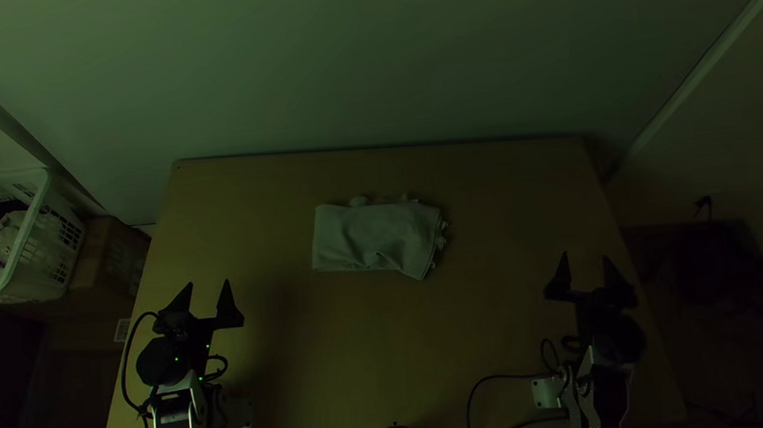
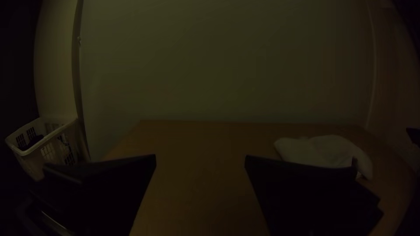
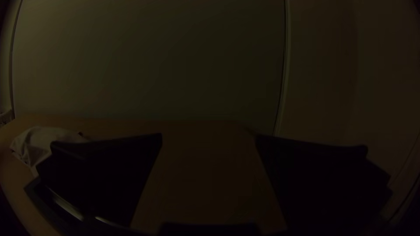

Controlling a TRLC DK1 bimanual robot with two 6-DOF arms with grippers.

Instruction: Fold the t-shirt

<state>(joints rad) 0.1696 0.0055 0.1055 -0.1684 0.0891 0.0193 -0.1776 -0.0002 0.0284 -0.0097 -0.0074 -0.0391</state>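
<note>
The left hand (image 1: 208,283) and right hand (image 1: 586,256) gape empty; pinching only one layer of the t-shirt (image 1: 369,234) could drag its ragged right edge loose.

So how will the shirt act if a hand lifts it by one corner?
Probably floppy: the shirt shows soft creases and a wavy edge, so it should droop from the grip. The folds may well slip open, since nothing visible pins the layers. Likely light and not fragile, being thin-looking cloth in a small bundle.
</note>
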